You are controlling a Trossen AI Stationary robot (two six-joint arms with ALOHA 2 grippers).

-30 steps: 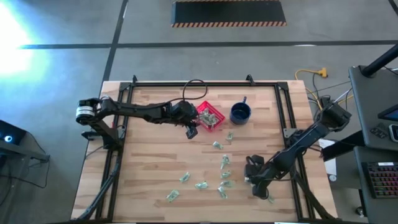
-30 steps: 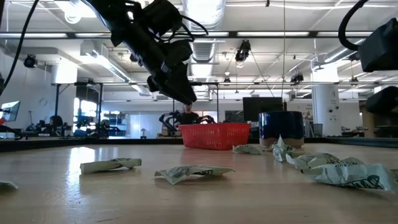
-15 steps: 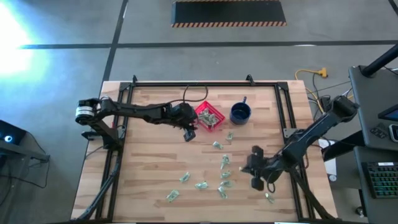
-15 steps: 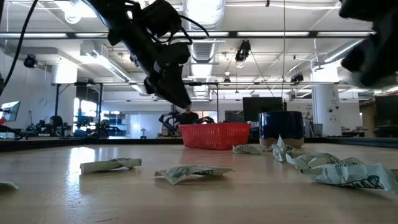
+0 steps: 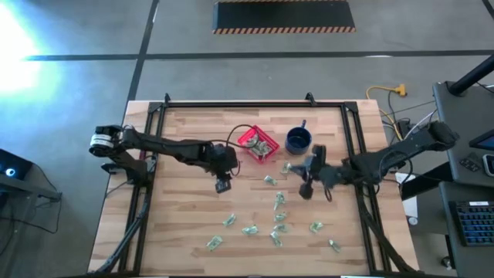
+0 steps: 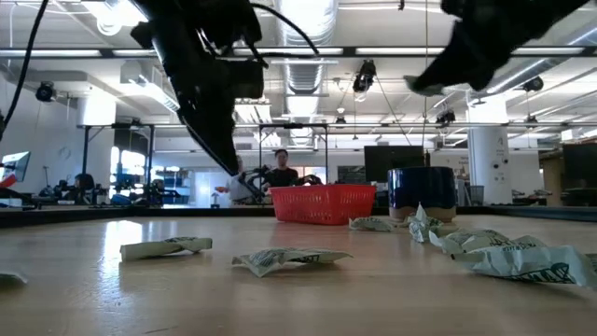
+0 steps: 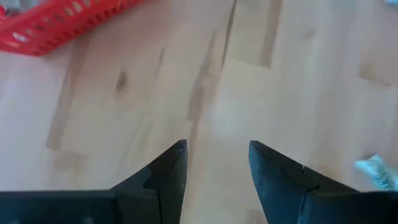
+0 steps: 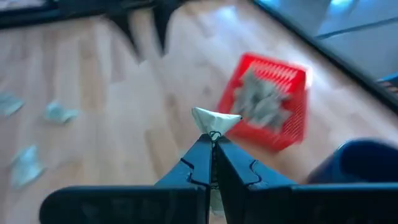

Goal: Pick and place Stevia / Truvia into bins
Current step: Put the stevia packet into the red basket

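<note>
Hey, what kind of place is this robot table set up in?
Most likely a large open lab or industrial workshop. The low view shows exposed ceiling ducts, metal rack frames and a person at distant workstations. From above, the wooden table stands on bare concrete with a hazard-striped mat.

You have a light wooden table (image 5: 185, 201) carrying the red basket (image 5: 258, 146), a dark blue mug (image 5: 298, 140) and scattered sachets (image 5: 274, 222) directly on it.
</note>
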